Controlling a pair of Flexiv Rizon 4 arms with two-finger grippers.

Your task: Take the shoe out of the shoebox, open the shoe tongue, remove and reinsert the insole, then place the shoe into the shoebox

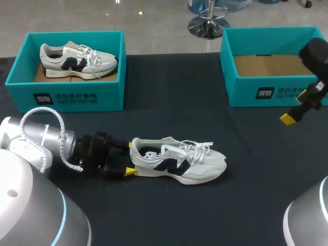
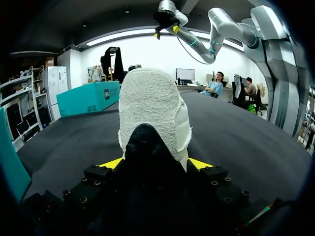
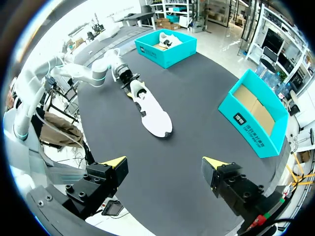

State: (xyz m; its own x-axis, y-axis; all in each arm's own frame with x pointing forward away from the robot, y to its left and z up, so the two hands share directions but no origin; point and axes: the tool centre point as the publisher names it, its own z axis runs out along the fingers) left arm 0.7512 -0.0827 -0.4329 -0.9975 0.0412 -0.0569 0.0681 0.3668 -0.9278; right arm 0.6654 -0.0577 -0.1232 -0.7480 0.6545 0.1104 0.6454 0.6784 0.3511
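1. Your left fingers [image 1: 130, 171] are clenched on the heel of the white mesh sneaker with navy logo [image 1: 179, 161], which lies on the black table [image 1: 205, 97].
2. The sneaker's long axis runs straight away from those fingers, toe rightward.
3. Your right fingers [image 3: 116, 162] are released and empty, well apart from the sneaker, near the empty teal cardboard shoebox [image 1: 266, 95].

Place: robotics lab, manipulation test station.
Rig: left arm [image 1: 43, 136] and right arm [image 1: 313, 54], both grey, reach over one dark-covered worktop [image 1: 205, 82].
Props: teal left shoebox [image 1: 66, 97] and right shoebox [image 1: 277, 92] at the far corners, with one shoe [image 1: 189, 164] laid out between.
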